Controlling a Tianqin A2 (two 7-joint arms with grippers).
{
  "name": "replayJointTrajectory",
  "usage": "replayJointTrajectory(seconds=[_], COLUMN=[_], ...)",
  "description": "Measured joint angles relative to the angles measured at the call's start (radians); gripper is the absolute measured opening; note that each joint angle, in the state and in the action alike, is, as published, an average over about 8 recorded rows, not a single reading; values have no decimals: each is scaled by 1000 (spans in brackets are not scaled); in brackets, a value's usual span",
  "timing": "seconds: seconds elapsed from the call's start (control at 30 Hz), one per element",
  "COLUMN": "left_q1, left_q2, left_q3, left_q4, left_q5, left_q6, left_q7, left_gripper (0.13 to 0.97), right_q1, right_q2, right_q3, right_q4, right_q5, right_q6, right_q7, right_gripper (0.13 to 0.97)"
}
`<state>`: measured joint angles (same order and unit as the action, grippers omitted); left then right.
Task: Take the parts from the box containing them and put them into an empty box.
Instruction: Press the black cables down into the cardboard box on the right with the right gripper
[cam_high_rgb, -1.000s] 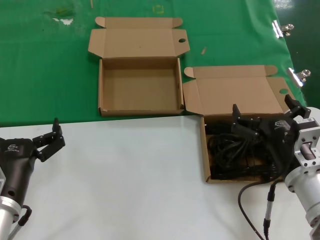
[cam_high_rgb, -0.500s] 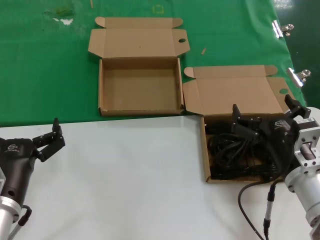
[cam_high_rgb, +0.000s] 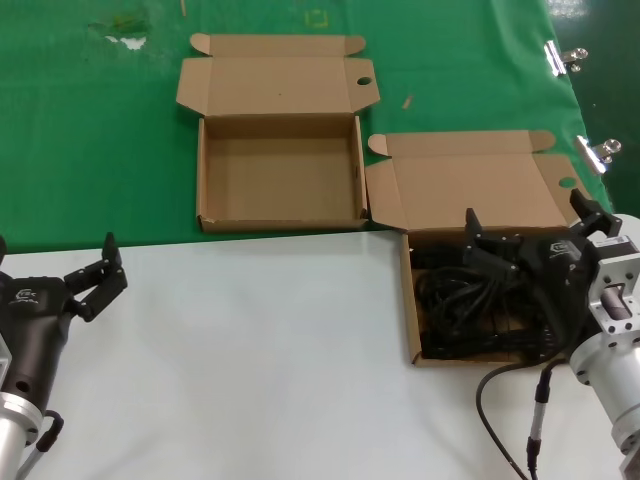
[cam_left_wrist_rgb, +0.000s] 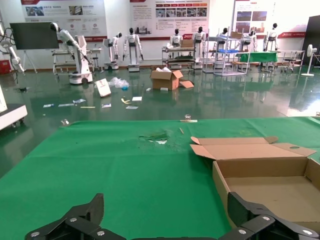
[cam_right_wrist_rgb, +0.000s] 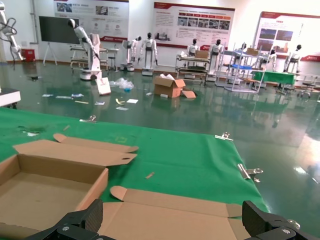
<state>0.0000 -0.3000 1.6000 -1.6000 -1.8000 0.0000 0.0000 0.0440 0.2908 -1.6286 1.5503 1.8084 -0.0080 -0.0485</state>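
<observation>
The parts (cam_high_rgb: 470, 305), black coiled cables, are being seen tangled inside the box containing them (cam_high_rgb: 408, 300) at the table's right. The empty box (cam_high_rgb: 280, 180) is lying lid-open on green cloth. Right hand (cam_high_rgb: 530, 235) is spread over the parts; left hand (cam_high_rgb: 85, 280) is parked, fingers apart.

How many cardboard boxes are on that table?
2. The empty box lies open on the green cloth, farther from the robot. The box of black power cables sits nearer, on the robot's right, its tray on the white surface, partly hidden by the right claw.
</observation>
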Motion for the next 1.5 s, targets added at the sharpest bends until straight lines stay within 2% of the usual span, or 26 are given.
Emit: replayJointTrajectory(seconds=[0.1, 0.4, 0.67, 0.77, 0.8, 1.07, 1.37, 1.5], left_q1=[0, 0, 0, 0, 0, 0, 0, 0], left_q2=[0, 0, 0, 0, 0, 0, 0, 0], left_q3=[0, 0, 0, 0, 0, 0, 0, 0], left_q4=[0, 0, 0, 0, 0, 0, 0, 0], left_q5=[0, 0, 0, 0, 0, 0, 0, 0], left_q6=[0, 0, 0, 0, 0, 0, 0, 0], left_q7=[0, 0, 0, 0, 0, 0, 0, 0], left_gripper=[877, 736, 530, 530, 530, 335, 207, 184], right_q1=[1, 5, 29, 46, 53, 141, 325, 433], right_q2=[2, 24, 86, 120, 133, 282, 477, 526], right_q3=[-1, -14, -22, -25, -27, -75, -170, -219], right_q4=[-2, 0, -1, -5, -6, -16, -42, -87], right_q5=[1, 5, 3, 1, 0, -34, -106, -150], right_q6=[3, -1, -61, -105, -122, -296, -579, -698], right_q7=[1, 6, 4, -3, -5, -31, -93, -158], right_gripper=[966, 966, 966, 966, 966, 966, 966, 966])
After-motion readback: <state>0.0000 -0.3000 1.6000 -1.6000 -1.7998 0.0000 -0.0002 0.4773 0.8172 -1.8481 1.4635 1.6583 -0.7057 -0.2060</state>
